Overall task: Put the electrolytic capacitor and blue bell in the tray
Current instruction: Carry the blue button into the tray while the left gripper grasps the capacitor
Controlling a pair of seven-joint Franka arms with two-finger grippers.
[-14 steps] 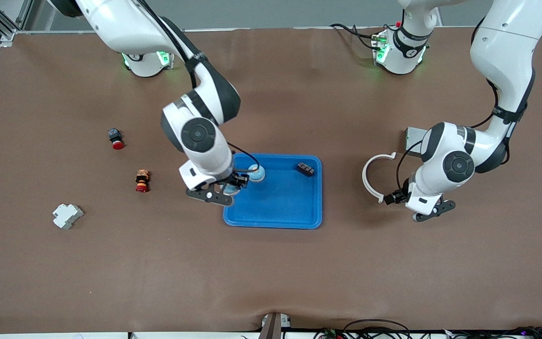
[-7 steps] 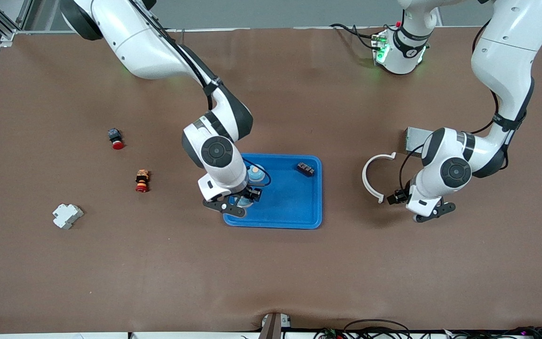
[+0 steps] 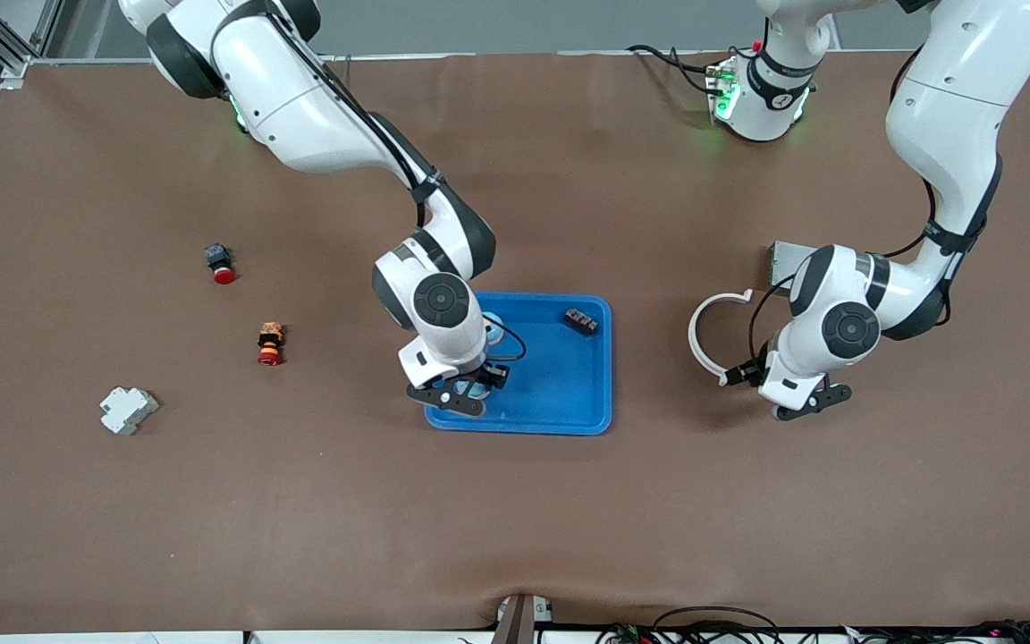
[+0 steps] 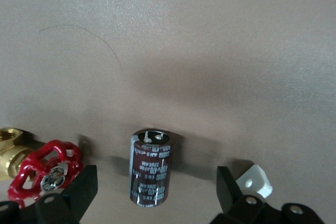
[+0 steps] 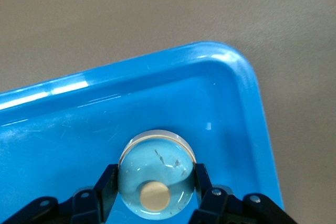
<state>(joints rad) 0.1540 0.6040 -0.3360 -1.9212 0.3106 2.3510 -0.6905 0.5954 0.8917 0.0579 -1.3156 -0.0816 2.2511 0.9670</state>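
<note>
My right gripper (image 5: 152, 195) jaws clamp the bell (image 5: 156, 174) over the tray (image 5: 231, 93); smooth, slippery dome. Left gripper (image 4: 157, 192) jaws open around the capacitor lying (image 4: 150, 166) on the bench; light, rigid, I'd pinch mid-body.

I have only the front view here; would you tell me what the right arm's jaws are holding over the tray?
Observer: In the right wrist view, the right gripper is shut on a pale blue bell, just inside one corner of the tray.
Operator: Thank you. Where is the capacitor? I cannot find it.
Observer: The left wrist view shows the electrolytic capacitor lying on its side on the table, between the open jaws of the left gripper.
Operator: Is anything close to it?
Observer: A brass valve with a red handwheel lies beside it, not touching it.
</note>
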